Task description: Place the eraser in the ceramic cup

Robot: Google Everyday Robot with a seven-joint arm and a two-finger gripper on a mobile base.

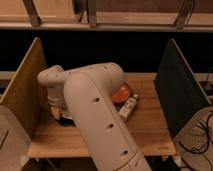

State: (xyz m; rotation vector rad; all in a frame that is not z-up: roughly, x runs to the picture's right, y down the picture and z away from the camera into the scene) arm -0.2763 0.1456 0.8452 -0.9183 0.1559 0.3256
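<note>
Wooden counter (150, 130), lit warm, dark recess behind it, and a shelf rail (125, 22) running across the top of your view. Two upright panels close in the counter: a tan panel (22, 85) on the left of the view and a dark panel (177, 85) on the right. Cables (200, 132) lie outside the dark panel, low on the right.

Arm (95, 110): a thick cream link rises from the bottom centre towards the upper left, bends at a rounded joint, then drops to the counter near the tan panel. It hides most of the counter's middle from you.

Tool (56, 112): at the bottom of that drop, low over the left part of the counter and pointing down. You cannot tell its state.

Eraser (57, 116): a small pale cream-yellow bit right at the tool's lower end, at counter level. You cannot tell whether it is held or only lying there. A dark flat patch (67, 118) sits just beside it, partly under the arm.

Ceramic cup: hidden from this view.

Other items: the orange bowl (123, 93) shows only as an edge past the arm's right side. A white bottle (128, 107) with dark markings lies at an angle just in front of the bowl, well apart from the tool.
</note>
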